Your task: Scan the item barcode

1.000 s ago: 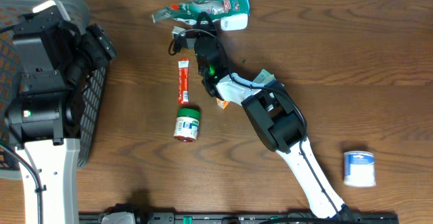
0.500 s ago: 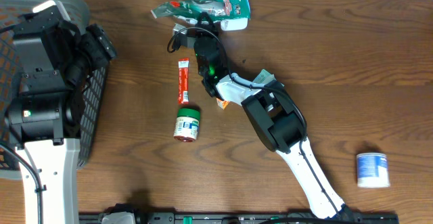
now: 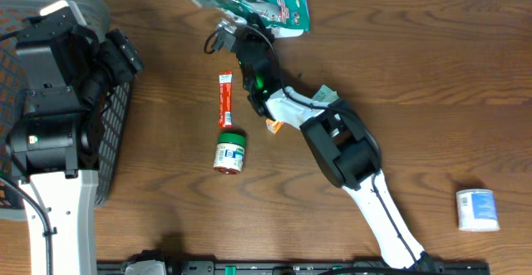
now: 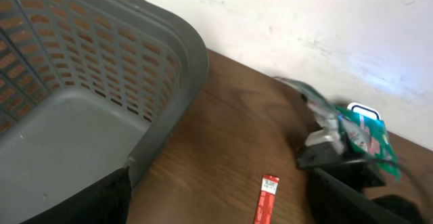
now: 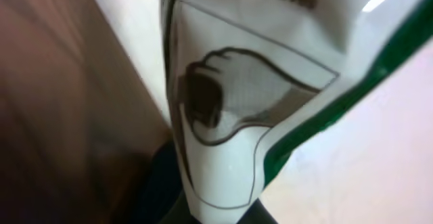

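Pinching the packet along one edge, the right fingers are closed right down on it, so it's a proper thin-film grip and not just a nudge. In the wrist view the packet fills the middle and upper right: white panel, green border, a drawn hand and the word "Gloves". That's probably the point of holding it by the edge, since it leaves the printed faces bare for a barcode read. No barcode shows on the side facing that camera, though, so it may be on the other face, and it's hard to tell.

The packet sits at the far edge of the counter, by the wall, and looks tipped up rather than lying flat. No scanner can be clearly made out, so where it needs to be presented is a guess.

The right arm is stretched long across the middle to get there. Just beside it lie a red sachet and a green-lidded jar, both untouched, with a white tub well apart at the near right.

The left fingers are spread wide with nothing between them, parked over by the basket, likely just out of the way.
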